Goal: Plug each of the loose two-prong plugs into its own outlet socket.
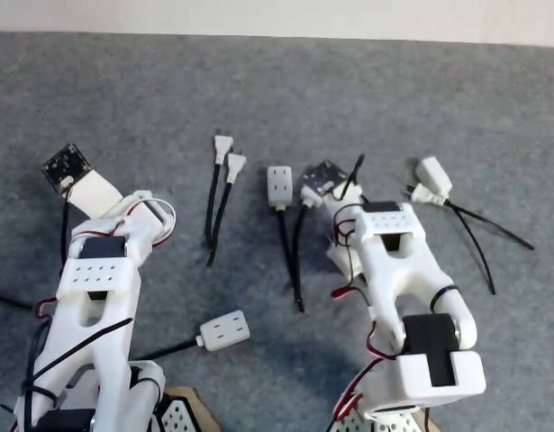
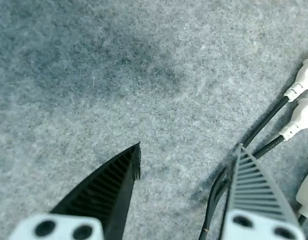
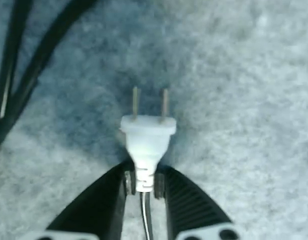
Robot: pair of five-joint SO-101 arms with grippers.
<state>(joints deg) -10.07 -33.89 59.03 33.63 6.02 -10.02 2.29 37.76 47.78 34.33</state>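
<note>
My right gripper (image 3: 142, 182) is shut on the neck of a white two-prong plug (image 3: 146, 132), its prongs pointing away just above the carpet. From the high view this plug (image 1: 310, 192) is hidden under my right arm, in front and to the right of a white outlet socket (image 1: 278, 184). Two loose white plugs (image 1: 223, 144) (image 1: 235, 164) lie side by side on black cords left of that socket. My left gripper (image 2: 189, 146) is open over bare carpet, with those two plugs (image 2: 304, 80) (image 2: 300, 120) off to one side. Another plug (image 1: 421, 192) lies against a socket (image 1: 433, 173) at the far right.
A third outlet socket (image 1: 224, 330) lies near the front between the two arms. Black cords (image 1: 290, 261) run toward the front from the middle socket and the white piece beside it. More cords (image 1: 479, 238) trail right from the far-right socket. Grey carpet (image 1: 123, 90) covers the table.
</note>
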